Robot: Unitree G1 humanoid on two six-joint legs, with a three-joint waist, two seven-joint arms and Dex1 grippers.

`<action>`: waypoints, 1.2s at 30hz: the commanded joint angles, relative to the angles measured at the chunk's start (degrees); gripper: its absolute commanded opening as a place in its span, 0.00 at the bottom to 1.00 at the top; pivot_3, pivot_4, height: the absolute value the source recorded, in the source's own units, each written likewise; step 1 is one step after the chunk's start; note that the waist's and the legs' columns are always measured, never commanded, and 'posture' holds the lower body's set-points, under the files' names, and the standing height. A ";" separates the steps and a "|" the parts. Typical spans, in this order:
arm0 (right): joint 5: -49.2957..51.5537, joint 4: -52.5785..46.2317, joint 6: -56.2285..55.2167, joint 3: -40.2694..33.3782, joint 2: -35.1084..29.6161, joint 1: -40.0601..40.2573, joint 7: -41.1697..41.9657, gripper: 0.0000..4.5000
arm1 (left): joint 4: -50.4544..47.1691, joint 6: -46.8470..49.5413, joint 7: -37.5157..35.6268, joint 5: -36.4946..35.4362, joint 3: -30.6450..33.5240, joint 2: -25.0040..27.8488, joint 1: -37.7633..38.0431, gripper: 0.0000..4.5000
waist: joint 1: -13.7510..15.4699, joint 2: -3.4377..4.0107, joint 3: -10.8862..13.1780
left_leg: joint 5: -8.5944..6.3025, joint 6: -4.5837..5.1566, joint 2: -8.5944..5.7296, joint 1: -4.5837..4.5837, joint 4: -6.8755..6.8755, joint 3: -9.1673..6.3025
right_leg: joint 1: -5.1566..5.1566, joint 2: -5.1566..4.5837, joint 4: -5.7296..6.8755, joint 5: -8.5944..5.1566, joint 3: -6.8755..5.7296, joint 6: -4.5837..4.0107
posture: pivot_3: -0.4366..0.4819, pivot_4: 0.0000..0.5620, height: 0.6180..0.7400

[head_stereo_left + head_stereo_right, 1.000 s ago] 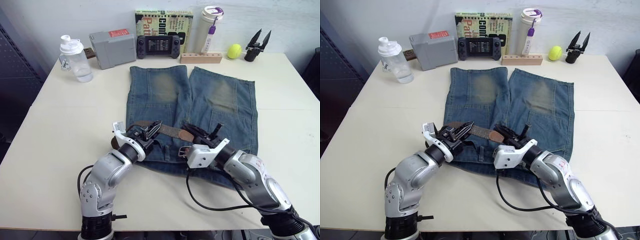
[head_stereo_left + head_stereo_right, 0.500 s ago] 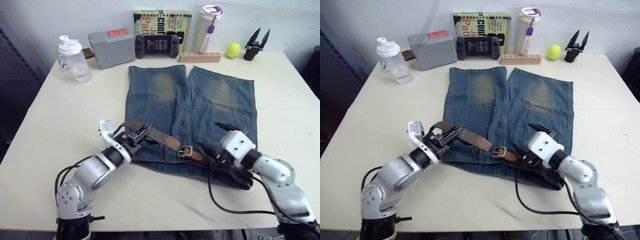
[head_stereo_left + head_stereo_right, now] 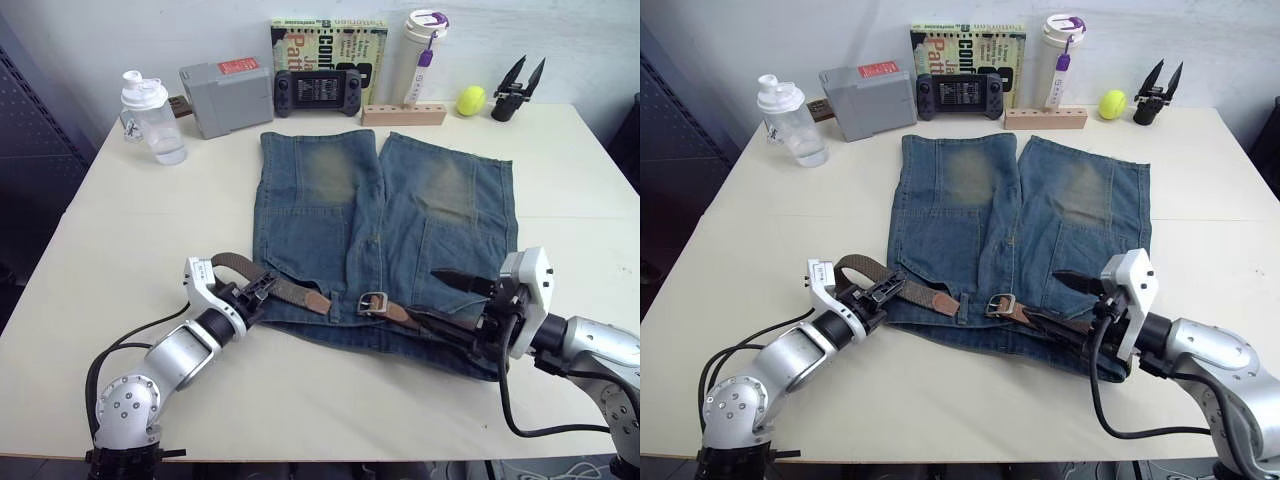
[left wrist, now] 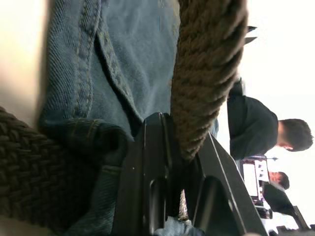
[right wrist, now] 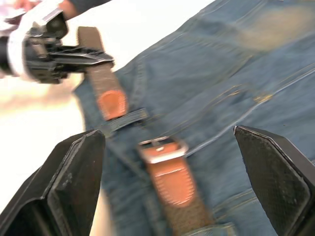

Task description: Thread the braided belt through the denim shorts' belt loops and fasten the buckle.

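The denim shorts [image 3: 400,200] lie flat mid-table, waistband toward me. The braided belt [image 3: 290,291] runs along the waistband. Its reddish leather tip [image 3: 318,300] lies just left of a belt loop [image 5: 125,120], and the buckle [image 3: 373,303] rests just right of that loop. My left gripper [image 3: 255,290] is shut on the braided strap near the shorts' left edge, and the strap arcs in a loop [image 3: 855,265] behind it. The left wrist view shows the strap [image 4: 206,73] pinched between the fingers [image 4: 152,177]. My right gripper [image 3: 450,300] stands open, right of the buckle [image 5: 162,147], holding nothing.
Along the table's far edge stand a clear bottle [image 3: 150,115], a grey box [image 3: 225,95], a game console [image 3: 318,92], a book [image 3: 330,40], a wooden block [image 3: 402,115], a tumbler [image 3: 420,50], a tennis ball [image 3: 469,100] and a black clamp [image 3: 518,88]. A person [image 4: 261,132] sits in the background.
My right gripper has opened and drawn back to the right, leaving the buckle on the waistband. My left gripper has pulled its part of the belt leftward, forming a loop.
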 commanded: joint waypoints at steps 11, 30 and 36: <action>6.55 -1.19 2.38 -2.07 -5.60 1.84 3.21 0.99 | -1.76 0.67 0.71 5.17 -0.81 0.68 0.06 0.00 | -0.01 0.00 0.00 | -0.01 -0.01 0.01 0.01 -0.01 0.02 | -0.02 0.01 0.00 0.01 0.02 0.02 | 0.48 0.27 0.92; 11.33 -0.88 3.82 -0.75 -5.76 -2.72 -1.38 0.99 | -9.71 2.38 8.99 12.40 -4.66 1.90 -2.01 0.00 | 0.09 -0.01 0.00 | -0.01 -0.01 0.01 -0.01 0.00 0.02 | -0.03 0.00 0.00 0.02 0.04 0.04 | 0.48 0.27 0.92; 11.54 -0.62 3.77 0.37 -5.74 -3.47 -2.06 0.99 | -10.12 2.62 8.82 12.59 -6.68 0.57 -3.09 0.00 | 0.06 -0.01 0.00 | -0.01 -0.02 0.01 -0.01 0.01 0.02 | -0.03 0.00 0.00 0.02 0.05 0.04 | 0.48 0.27 0.92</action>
